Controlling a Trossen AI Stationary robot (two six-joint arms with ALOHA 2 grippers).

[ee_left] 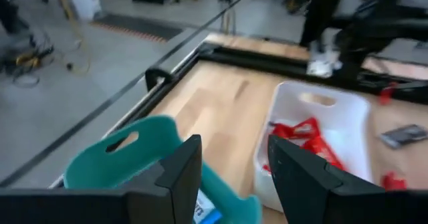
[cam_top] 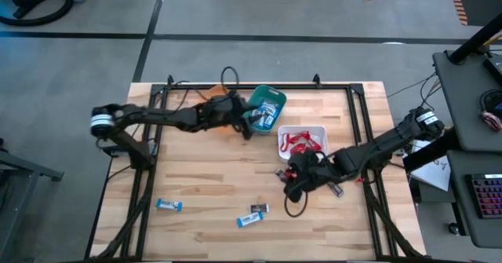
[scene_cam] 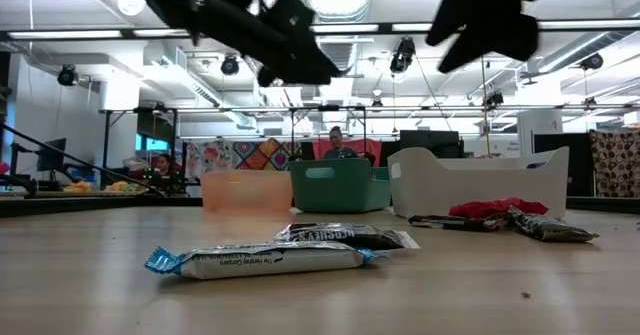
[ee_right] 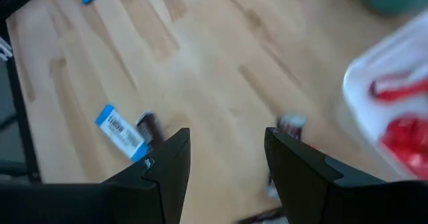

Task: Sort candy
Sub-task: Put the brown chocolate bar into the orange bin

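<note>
Candy bars lie scattered over the wooden table (cam_top: 212, 180). In the high view, one blue-and-white bar (cam_top: 169, 206) sits alone at the lower left, and another blue-and-white bar (cam_top: 249, 220) lies near the lower centre, just beside a dark-wrapped bar (cam_top: 260, 209). A further dark bar (cam_top: 336, 190) lies right of centre near the right arm, and a small dark piece (cam_top: 280, 173) sits just left of that arm's wrist; whether either touches the arm cannot be told.

Red-wrapped candy (cam_top: 300, 143) fills the white bin (cam_top: 321, 131), right of centre. Just up and to the left of it stands the teal bin (cam_top: 273, 94), which holds blue-and-white candy (cam_top: 267, 111). An orange bin (scene_cam: 246, 191) shows in the low view to the left of the teal one; from above it is mostly hidden under the left arm.

The left gripper (cam_top: 252, 122) hangs over the near edge of the teal bin, its fingers (ee_left: 182, 174) spread apart with nothing between them. The right gripper (cam_top: 292, 191) hovers above the table below the white bin, fingers (ee_right: 168, 164) likewise apart and holding nothing.

People sit in the room behind the table in the low view.
</note>
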